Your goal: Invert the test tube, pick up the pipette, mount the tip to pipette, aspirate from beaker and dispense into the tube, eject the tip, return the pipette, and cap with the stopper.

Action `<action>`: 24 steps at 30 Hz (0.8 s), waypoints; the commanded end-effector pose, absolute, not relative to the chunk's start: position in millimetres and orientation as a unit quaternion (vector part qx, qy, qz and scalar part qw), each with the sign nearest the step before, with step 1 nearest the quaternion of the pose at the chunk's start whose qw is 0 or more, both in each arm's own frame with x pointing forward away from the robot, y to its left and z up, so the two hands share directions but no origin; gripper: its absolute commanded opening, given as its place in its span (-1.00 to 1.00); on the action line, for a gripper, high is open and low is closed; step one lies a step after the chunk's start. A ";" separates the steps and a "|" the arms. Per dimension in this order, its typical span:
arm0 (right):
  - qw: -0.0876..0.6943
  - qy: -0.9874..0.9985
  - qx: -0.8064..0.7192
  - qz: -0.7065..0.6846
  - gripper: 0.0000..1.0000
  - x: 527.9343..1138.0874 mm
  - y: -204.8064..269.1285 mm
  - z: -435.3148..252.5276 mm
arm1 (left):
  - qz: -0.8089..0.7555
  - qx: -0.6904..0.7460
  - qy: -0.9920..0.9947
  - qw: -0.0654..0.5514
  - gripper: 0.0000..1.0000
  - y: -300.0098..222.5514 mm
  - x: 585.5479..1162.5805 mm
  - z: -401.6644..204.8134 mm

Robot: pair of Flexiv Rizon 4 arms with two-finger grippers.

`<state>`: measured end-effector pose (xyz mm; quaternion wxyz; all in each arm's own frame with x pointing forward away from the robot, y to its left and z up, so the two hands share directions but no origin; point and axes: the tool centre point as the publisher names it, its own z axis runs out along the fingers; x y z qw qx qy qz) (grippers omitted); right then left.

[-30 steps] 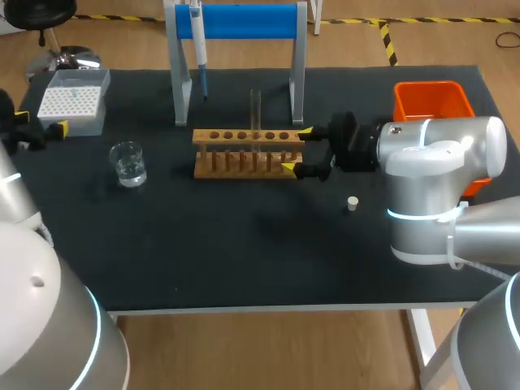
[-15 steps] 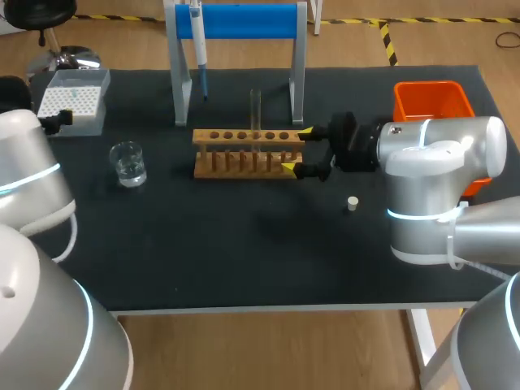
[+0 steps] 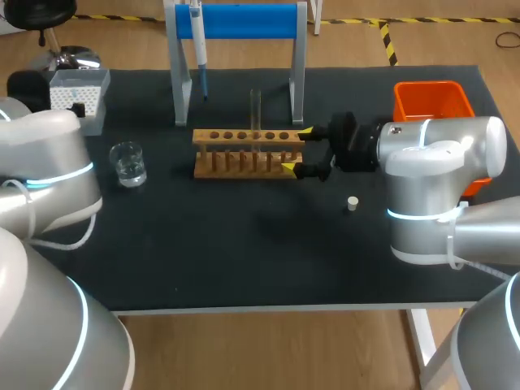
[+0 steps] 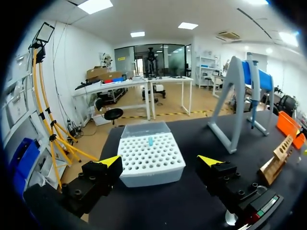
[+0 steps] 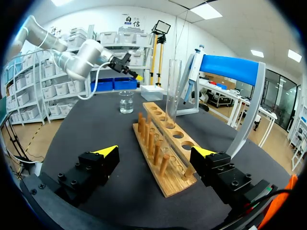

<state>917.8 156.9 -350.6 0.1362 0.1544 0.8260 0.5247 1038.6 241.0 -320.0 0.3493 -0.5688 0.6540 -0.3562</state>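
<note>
The rack lies at the centre of the head view, a little above the middle. The test tube stands upright in a hole near the rack's middle. The right arm comes in from the right edge. Its jaws are released, one yellow tip on either side of the rack's right end. In the right wrist view the rack runs out ahead between the spread fingers and neither finger touches it.

The pipette hangs on the blue stand at top centre. The beaker sits left of the rack and is well apart from it. The tip box is in the upper left. The stopper lies on the bench right of centre, below the right jaws. The orange bin is at the upper right, behind the right arm.

The left arm fills the left edge. In the left wrist view its jaws are released, and the tip box is just ahead of them, in line with the gap between the fingers.
</note>
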 end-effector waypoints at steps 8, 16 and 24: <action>0.135 0.827 0.154 0.524 1.00 917.9 156.2 -350.2 | -0.313 -0.599 0.628 0.386 1.00 243.2 1074.5 -330.9; 0.135 0.827 0.154 0.524 1.00 917.9 156.2 -350.2 | -0.317 -0.599 0.633 0.376 0.95 246.0 1090.1 -335.0; 0.135 0.827 0.154 0.524 1.00 917.9 156.2 -350.2 | -0.317 -0.597 0.641 0.364 0.37 246.5 1101.6 -340.9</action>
